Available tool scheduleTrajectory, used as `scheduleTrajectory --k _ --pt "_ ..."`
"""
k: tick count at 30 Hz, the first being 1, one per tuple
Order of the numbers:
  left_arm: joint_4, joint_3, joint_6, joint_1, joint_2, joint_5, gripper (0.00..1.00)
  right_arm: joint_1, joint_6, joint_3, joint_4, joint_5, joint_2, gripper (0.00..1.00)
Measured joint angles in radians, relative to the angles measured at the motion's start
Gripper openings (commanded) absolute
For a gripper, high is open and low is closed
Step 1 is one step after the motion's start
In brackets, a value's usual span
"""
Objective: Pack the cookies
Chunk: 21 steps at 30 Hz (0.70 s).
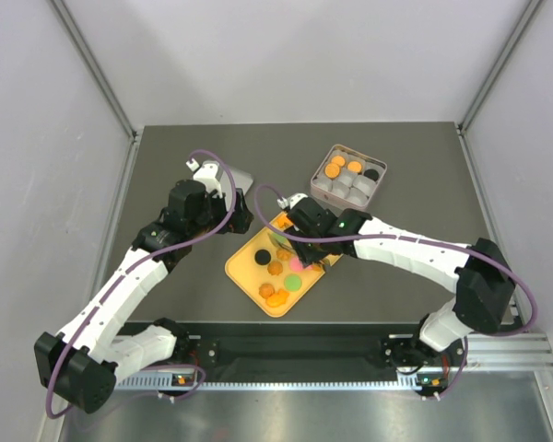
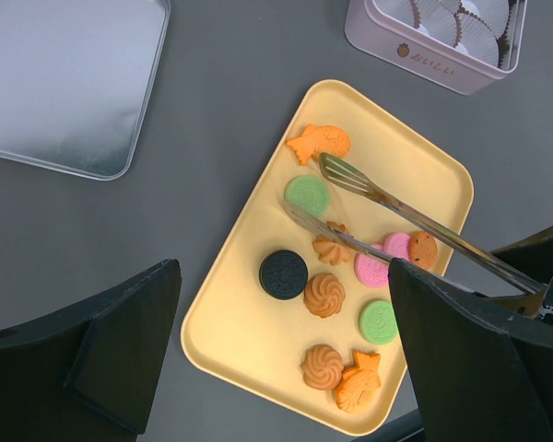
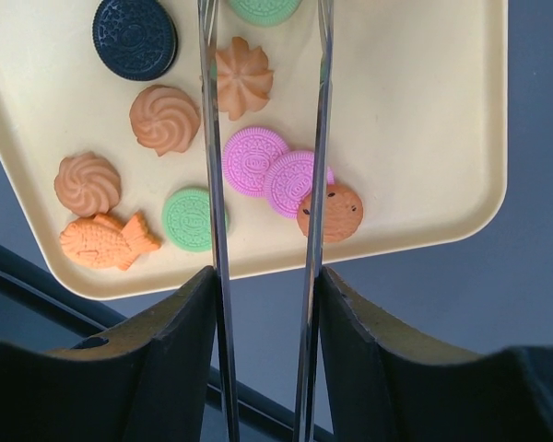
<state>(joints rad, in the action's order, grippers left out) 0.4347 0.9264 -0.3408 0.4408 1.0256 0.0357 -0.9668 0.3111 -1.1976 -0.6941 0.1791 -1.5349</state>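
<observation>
Several cookies lie on the yellow-orange tray [image 2: 240, 322]: a black one [image 2: 283, 273], green ones [image 2: 306, 193], pink ones [image 3: 254, 160], orange swirls [image 3: 164, 119] and fish shapes [image 2: 319, 142]. My right gripper [image 3: 265, 276] is shut on metal tongs [image 3: 212, 184]. The tongs' arms stand apart over the tray, their tips [image 2: 336, 172] on either side of the far green cookie. My left gripper [image 2: 283, 267] is open and empty above the table beside the tray's far-left part. In the top view the pink tin [image 1: 348, 175] holds a few orange cookies and a black one.
A silver lid [image 2: 64, 83] lies flat on the dark table, left of the tray. The pink tin [image 2: 424, 55] with white paper cups stands beyond the tray's far right. Grey walls close in the table's sides and back.
</observation>
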Motion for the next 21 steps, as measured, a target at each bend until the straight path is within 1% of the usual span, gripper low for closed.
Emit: scheduleTrajectory --k 11,21 --pt "0.000 0.000 0.000 0.000 0.000 0.000 0.99 0.000 0.000 0.000 0.002 0.005 -0.008 0.36" --pt "0.000 0.000 0.000 0.000 0.000 0.000 0.99 0.003 -0.005 -0.002 -0.008 0.020 -0.001 0.35"
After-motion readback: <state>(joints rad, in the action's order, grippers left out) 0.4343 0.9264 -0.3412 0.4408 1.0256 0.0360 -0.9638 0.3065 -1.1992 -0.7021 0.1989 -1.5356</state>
